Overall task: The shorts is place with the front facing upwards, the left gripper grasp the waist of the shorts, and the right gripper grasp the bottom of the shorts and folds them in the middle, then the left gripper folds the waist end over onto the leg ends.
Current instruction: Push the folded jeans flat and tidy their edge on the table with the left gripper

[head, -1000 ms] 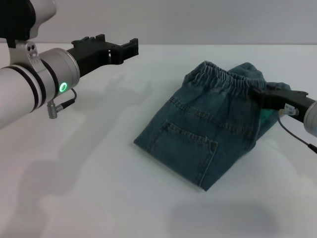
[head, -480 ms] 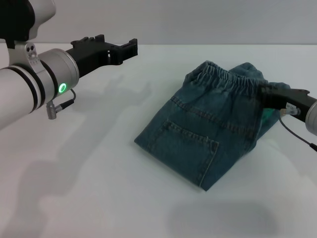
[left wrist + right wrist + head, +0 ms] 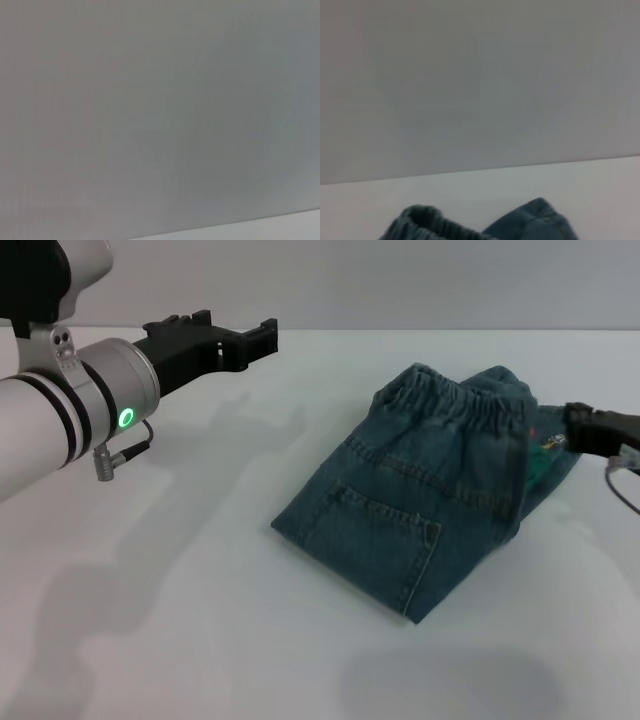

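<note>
The blue denim shorts point(image 3: 420, 490) lie folded on the white table point(image 3: 200, 620), right of centre, a patch pocket facing up. Their gathered waist point(image 3: 455, 400) is at the far end, and the straight denim edge point(image 3: 340, 575) points toward the front. A bit of green and red print point(image 3: 545, 462) peeks out at the right side. My right gripper point(image 3: 572, 428) hovers just right of the shorts, nearly shut and holding nothing. My left gripper point(image 3: 268, 338) is raised far to the left, open and empty. The right wrist view catches the waist point(image 3: 420, 220) and a denim fold point(image 3: 535, 220).
White table surface surrounds the shorts on the left and in front. A plain grey wall point(image 3: 480, 75) stands behind the table. The left wrist view shows that wall point(image 3: 160, 100) and a strip of white table. A grey cable point(image 3: 622, 485) hangs from the right arm.
My right gripper has let go of the shorts near the waist and drawn back to the right, uncovering the print. The shorts stay put. The left arm has not moved.
</note>
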`<action>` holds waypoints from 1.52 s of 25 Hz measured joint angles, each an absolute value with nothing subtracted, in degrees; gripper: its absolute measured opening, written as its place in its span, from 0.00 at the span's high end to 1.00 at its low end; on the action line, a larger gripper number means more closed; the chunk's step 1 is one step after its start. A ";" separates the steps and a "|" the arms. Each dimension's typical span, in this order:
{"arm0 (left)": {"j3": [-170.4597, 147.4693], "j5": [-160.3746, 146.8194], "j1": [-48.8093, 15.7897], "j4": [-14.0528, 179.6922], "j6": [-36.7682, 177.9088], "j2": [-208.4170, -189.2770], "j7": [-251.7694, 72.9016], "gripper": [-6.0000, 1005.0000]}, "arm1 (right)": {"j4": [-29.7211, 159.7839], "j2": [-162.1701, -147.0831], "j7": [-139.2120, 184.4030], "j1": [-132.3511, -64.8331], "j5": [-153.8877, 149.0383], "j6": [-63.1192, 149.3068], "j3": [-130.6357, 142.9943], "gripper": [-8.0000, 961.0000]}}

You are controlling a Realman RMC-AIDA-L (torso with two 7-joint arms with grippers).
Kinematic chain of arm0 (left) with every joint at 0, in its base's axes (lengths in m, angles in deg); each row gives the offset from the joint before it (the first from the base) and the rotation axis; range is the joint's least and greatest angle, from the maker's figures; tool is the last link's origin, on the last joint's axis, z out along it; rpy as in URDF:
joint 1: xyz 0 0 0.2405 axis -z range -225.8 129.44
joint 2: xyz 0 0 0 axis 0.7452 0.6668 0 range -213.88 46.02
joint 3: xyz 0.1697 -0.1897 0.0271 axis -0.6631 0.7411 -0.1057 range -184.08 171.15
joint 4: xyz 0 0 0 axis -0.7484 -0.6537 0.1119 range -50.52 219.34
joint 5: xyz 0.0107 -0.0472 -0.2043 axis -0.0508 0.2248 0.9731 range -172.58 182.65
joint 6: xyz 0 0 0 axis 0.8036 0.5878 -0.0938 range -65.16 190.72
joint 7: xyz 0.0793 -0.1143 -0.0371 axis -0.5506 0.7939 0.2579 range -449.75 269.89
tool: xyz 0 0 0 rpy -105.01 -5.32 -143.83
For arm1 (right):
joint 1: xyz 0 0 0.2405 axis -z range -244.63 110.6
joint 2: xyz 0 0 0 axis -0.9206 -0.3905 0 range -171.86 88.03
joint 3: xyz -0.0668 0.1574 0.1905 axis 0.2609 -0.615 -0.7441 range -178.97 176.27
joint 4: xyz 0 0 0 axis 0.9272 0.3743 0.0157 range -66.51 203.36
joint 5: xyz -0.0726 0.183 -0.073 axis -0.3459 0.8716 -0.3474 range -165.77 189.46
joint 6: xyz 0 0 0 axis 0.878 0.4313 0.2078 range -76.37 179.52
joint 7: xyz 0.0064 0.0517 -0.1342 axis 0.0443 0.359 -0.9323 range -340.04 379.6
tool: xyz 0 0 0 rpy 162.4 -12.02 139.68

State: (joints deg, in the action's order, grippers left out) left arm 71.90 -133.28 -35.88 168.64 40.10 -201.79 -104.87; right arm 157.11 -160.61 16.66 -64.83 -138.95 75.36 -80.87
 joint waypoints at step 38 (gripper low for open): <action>69.99 -132.95 -34.59 168.53 39.44 -201.88 -104.87 0.16 | 157.44 -160.66 16.55 -68.22 -140.04 83.06 -82.46 0.30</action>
